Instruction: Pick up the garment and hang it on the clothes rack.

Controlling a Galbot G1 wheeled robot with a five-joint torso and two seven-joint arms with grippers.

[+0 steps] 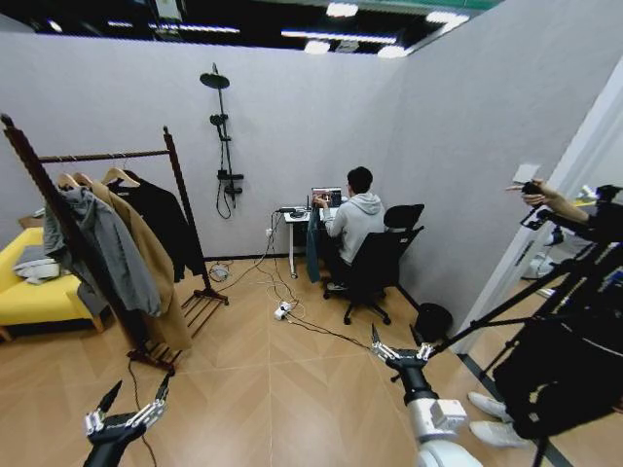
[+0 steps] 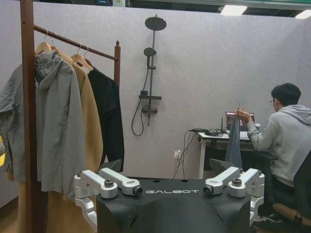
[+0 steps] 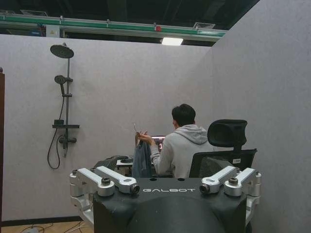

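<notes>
The garment (image 1: 313, 243), a dark teal cloth, hangs from a hanger held up by the hand of a person seated at the desk across the room; it also shows as garment (image 2: 234, 143) and garment (image 3: 142, 160). The clothes rack (image 1: 102, 156) stands at the left, its dark wooden post (image 2: 26, 97) close to my left arm, and carries a grey hooded coat (image 1: 107, 248), a tan coat and a black jacket. My left gripper (image 1: 136, 391) and right gripper (image 1: 399, 345) hover well above the floor, both open and empty, far from the garment.
A yellow sofa (image 1: 29, 292) sits behind the rack. Cables and a power strip (image 1: 282, 311) trail over the wooden floor towards the desk (image 1: 297, 212). A black bin (image 1: 431, 321), a tripod (image 1: 574, 321) and a standing person crowd the right side.
</notes>
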